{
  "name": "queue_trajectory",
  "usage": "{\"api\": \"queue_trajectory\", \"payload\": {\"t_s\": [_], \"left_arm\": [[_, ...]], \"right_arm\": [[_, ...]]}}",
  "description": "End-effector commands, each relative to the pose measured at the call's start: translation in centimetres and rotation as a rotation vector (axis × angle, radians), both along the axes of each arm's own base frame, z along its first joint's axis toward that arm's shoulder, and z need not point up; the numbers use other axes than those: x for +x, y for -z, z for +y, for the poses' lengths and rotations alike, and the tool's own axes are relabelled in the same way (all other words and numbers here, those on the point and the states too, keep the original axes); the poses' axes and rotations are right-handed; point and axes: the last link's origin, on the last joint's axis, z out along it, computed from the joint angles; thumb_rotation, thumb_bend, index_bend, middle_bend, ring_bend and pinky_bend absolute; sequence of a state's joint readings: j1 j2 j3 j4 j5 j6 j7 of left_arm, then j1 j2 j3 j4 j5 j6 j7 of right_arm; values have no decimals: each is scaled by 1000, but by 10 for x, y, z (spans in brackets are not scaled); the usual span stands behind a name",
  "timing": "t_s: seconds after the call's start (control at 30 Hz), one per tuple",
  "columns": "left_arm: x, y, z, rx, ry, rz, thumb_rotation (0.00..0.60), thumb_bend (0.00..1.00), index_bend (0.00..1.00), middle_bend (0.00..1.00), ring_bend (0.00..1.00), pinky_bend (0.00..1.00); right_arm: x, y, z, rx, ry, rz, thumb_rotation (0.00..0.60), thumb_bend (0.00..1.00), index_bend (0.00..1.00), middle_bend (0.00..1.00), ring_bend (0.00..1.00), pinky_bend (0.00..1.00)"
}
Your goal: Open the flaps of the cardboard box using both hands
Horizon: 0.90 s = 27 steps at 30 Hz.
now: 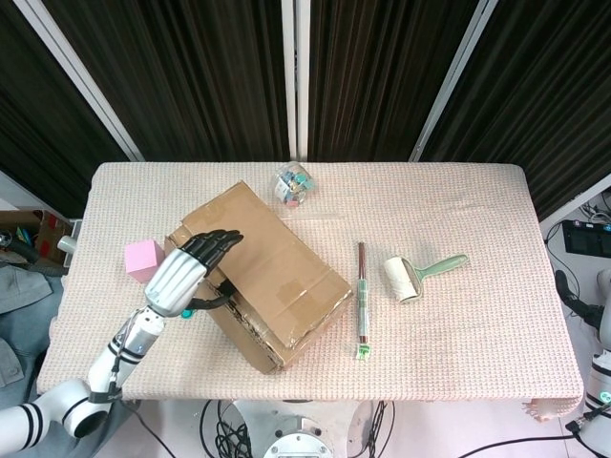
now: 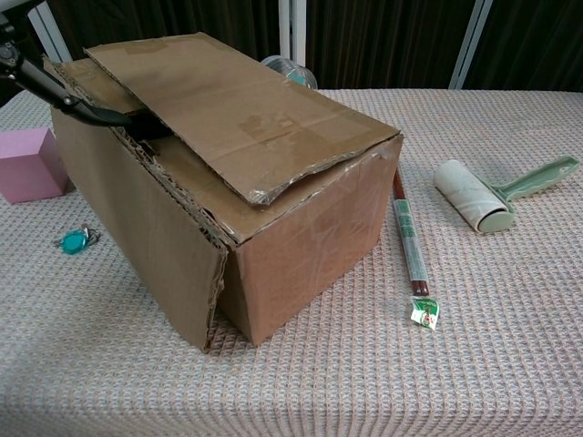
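- My left hand [image 1: 186,270] is silver with black fingers.
- The cardboard box [image 2: 273,182] is plain brown.
- The cube [image 1: 141,259] is pink.
- The lint roller [image 2: 496,196] has a pale green handle.
- The tablecloth [image 1: 458,305] is beige, waffle-textured.

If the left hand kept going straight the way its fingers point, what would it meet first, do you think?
Probably the cardboard box itself: the left hand lies over the box's left end, fingers aimed across the top flap. Its height above the flap is unclear.
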<state>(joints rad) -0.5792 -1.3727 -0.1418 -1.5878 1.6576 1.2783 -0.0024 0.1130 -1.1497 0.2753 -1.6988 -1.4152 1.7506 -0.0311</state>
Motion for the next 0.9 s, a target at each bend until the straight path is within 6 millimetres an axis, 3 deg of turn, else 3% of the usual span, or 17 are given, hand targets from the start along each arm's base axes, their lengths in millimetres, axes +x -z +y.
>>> {"api": "queue_trajectory", "payload": {"t_s": [0.03,0.53,0.9], "left_arm": [[2,3,2,-6,7,10,600,0,70,100,129,231],[12,16,6,-18,47,32,600,0,69,100,129,231],[33,31,21,-29,104,28,600,0,66,99,129,231]], "right_arm": [[0,0,0,1,0,0,600,176,0,0,0,0],[-9,-3,1,9,6,-16,600,176,0,0,0,0],[-18,-5,3,10,21,-31,600,176,0,0,0,0]]}}
